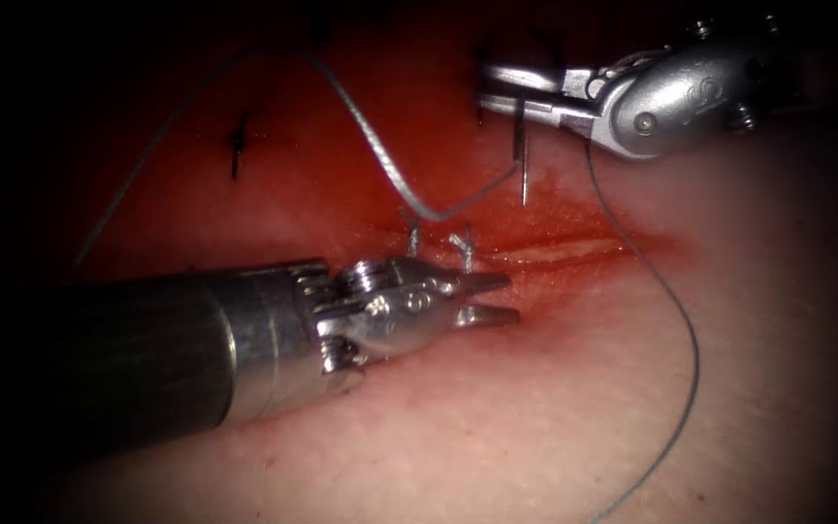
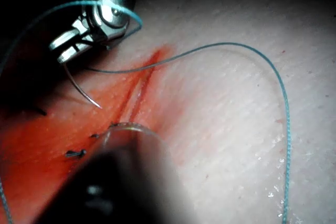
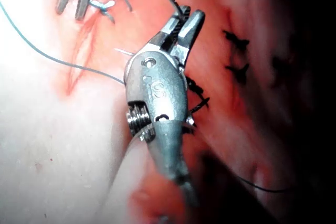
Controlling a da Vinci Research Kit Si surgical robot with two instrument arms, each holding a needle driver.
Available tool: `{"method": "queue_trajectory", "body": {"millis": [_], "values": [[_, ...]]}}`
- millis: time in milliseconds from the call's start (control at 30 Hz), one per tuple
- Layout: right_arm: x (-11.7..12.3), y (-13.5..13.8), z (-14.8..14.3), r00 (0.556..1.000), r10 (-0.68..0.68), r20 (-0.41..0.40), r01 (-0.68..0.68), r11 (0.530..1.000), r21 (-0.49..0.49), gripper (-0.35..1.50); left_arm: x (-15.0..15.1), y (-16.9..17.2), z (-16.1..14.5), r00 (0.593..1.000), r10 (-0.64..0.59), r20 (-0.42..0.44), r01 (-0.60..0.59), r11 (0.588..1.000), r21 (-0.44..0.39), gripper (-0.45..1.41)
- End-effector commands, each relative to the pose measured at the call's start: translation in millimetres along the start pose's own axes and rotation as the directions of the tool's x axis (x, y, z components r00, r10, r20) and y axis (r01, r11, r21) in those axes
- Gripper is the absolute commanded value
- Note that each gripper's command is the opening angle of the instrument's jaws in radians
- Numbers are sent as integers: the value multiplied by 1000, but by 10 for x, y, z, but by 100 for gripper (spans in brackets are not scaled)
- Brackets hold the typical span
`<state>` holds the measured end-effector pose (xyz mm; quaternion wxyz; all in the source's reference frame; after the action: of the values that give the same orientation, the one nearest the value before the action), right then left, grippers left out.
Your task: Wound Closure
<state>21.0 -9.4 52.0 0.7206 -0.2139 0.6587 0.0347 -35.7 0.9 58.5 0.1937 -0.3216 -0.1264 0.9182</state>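
Note:
My right tool (image 1: 497,87) is shut on the curved needle (image 1: 523,155) near its tail. The needle hangs point down, just above the tissue and clear of it, behind the cut (image 1: 555,252); its curve is plain in the left wrist view (image 2: 81,90). My left tool (image 1: 508,298) lies low on the tissue at the cut's left end, jaws open and holding nothing. Thread (image 1: 370,136) dips from the right tool toward the stitches beside the left tool's tip, arches up and falls away to the left. Another strand (image 1: 691,349) trails from the right tool down the tissue on the right.
Two stitches with short cut ends (image 1: 438,241) stand on the cut just behind the left tool's jaws. Dark older stitches (image 1: 235,147) sit farther back on the red-stained tissue (image 1: 322,184). The left tool's thick shaft (image 1: 147,349) lies across the near left.

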Motion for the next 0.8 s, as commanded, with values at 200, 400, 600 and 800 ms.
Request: {"method": "queue_trajectory", "body": {"millis": [200, 400, 600, 800], "values": [[-6, -15, 9, 1000, -16, 2, 16, 1000, 20, -35, 3, -2, 6, 1000, 1, -4, -1, 1000, -5, 19], [-3, -29, 3, 1000, -27, 8, 27, 999, 46, -35, 3, -3, 5, 1000, 1, -5, -1, 1000, -7, 19], [-3, -46, -3, 997, -76, 28, 73, 993, 87, -35, 3, -2, 5, 1000, 1, -5, -1, 1000, -7, 19], [-10, -59, -6, 995, -93, 31, 89, 990, 113, -35, 3, -2, 4, 1000, 1, -5, -1, 1000, -7, 19]]}}
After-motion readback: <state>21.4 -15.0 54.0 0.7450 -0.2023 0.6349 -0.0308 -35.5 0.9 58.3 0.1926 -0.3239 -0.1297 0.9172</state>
